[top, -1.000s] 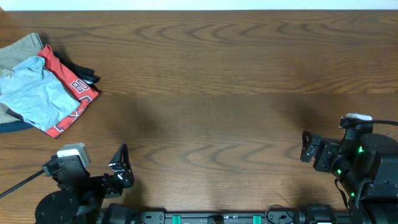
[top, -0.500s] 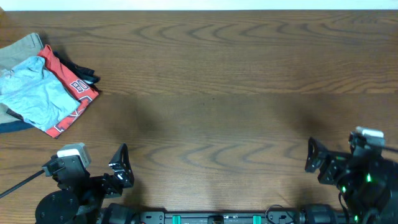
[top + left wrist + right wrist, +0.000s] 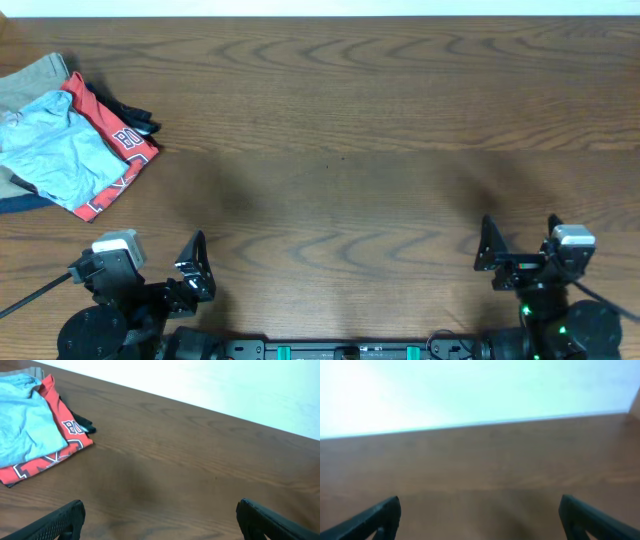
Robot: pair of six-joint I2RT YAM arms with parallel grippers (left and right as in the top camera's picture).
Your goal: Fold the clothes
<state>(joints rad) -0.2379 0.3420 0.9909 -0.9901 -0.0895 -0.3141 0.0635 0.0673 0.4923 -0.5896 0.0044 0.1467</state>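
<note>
The clothes, a pale light-blue wrinkled garment (image 3: 50, 150), lie bunched on top of a pile at the table's far left, and they also show at the upper left of the left wrist view (image 3: 22, 420). My left gripper (image 3: 165, 262) rests open at the front left edge, well short of the pile, with nothing between its fingers (image 3: 160, 510). My right gripper (image 3: 520, 235) stands open at the front right, pointing across the bare wood toward the far edge, also holding nothing (image 3: 480, 505).
Under the blue garment lies a red T-shirt with white lettering (image 3: 125, 145) (image 3: 70, 442). A beige-grey garment (image 3: 35, 78) sits behind it and a dark piece of cloth (image 3: 140, 120) sticks out to the right. The brown wooden table (image 3: 340, 130) stretches wide.
The right arm has turned its gripper almost in place to face the far side. The left arm and the pile have not moved.
</note>
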